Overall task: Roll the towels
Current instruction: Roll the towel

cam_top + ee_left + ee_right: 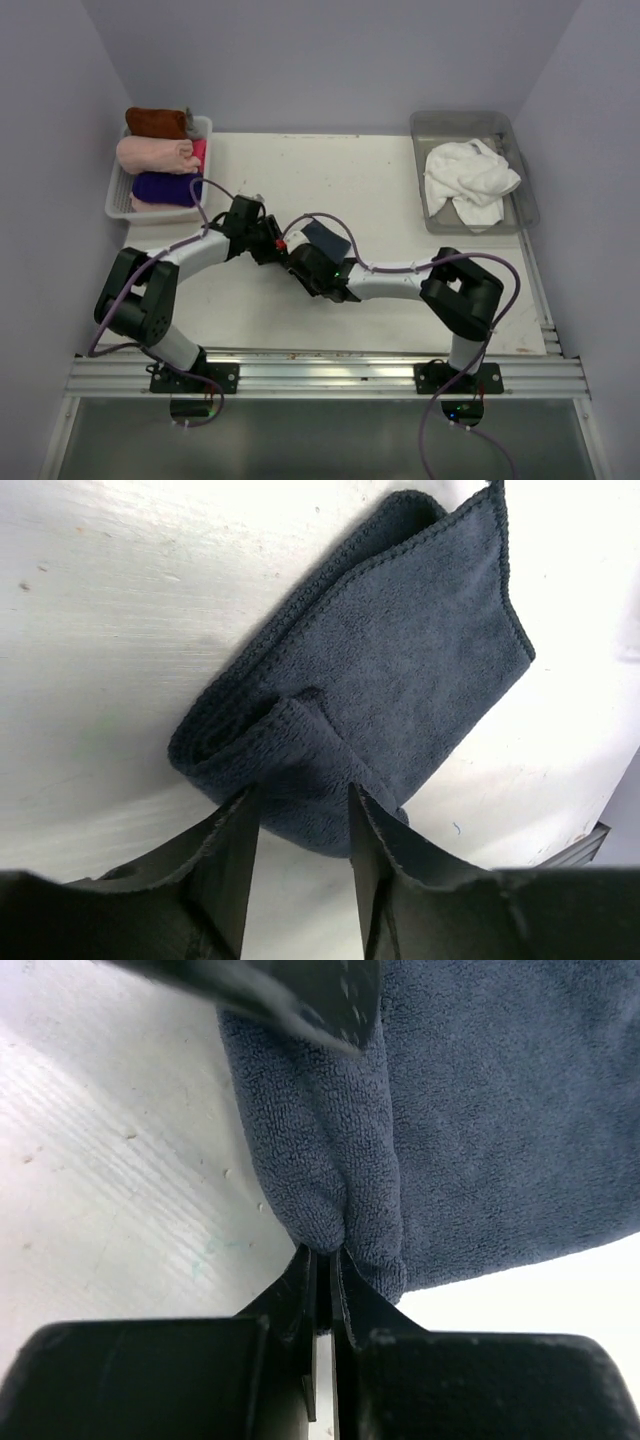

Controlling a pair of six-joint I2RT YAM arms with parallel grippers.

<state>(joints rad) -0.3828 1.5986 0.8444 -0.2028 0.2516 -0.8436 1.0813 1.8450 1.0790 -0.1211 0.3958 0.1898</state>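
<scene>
More than half done, judging by the lay of things. Already rolled and parked in the basket (113,190) at the left back of the table (350,170): the rust-brown towel (157,121), next to a pale pink roll (155,153) and a purple roll (165,187). In hand now: the slate-blue towel (400,670), lying mid-table between the two arms, with only its near end curled into the start of a roll. Left to do: finishing that roll, then the white towel (470,180), heaped unrolled in the grey bin (450,128) at the right back.

On the right tool (325,1255): jaws pinched tight on a fold at the slate-blue towel's edge. On the left tool (300,800): jaws part-way apart, just above the curled end. Not gripping it.

From the top view, little of the slate-blue towel, just a dark sliver past the two wrists, but the only look at basket and bin. From the left wrist, the curl itself and the flat, unrolled remainder beyond. From the right wrist, the pinch up close, plus a dark finger (300,1000), likely the left tool's, lying across the top of the cloth.
</scene>
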